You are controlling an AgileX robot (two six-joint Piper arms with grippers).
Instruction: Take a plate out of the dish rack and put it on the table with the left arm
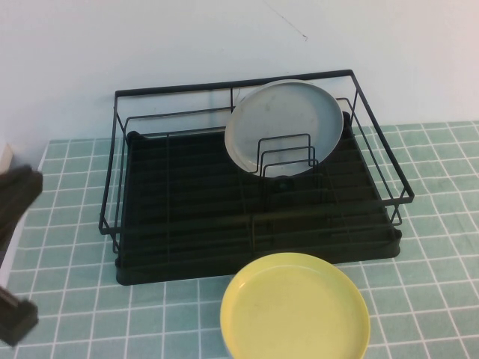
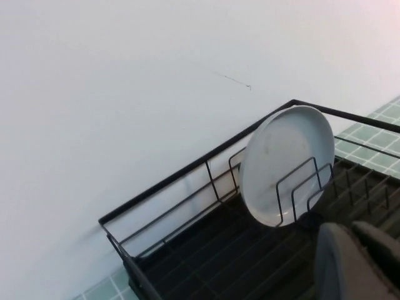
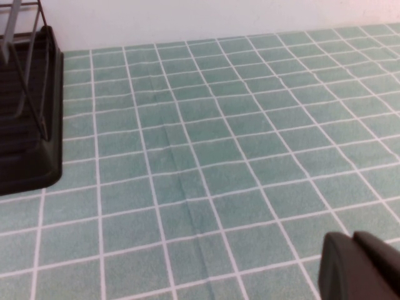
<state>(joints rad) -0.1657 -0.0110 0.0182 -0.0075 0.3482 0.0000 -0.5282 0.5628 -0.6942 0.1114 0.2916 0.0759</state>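
The yellow plate (image 1: 296, 310) lies flat on the green tiled table (image 1: 441, 247), just in front of the black wire dish rack (image 1: 187, 217). Nothing holds it. The left arm (image 1: 19, 196) shows as a black shape at the high view's left edge, well clear of the plate. My left gripper (image 2: 353, 247) is shut and empty, raised to the left of the rack. My right gripper (image 3: 353, 259) is shut and empty, low over bare tiles (image 3: 219, 156); it does not show in the high view.
A grey-white plate (image 1: 284, 127) stands on edge among the wire dividers at the rack's back right; it also shows in the left wrist view (image 2: 284, 162). A rack corner (image 3: 28, 125) shows in the right wrist view. A white wall rises behind the rack.
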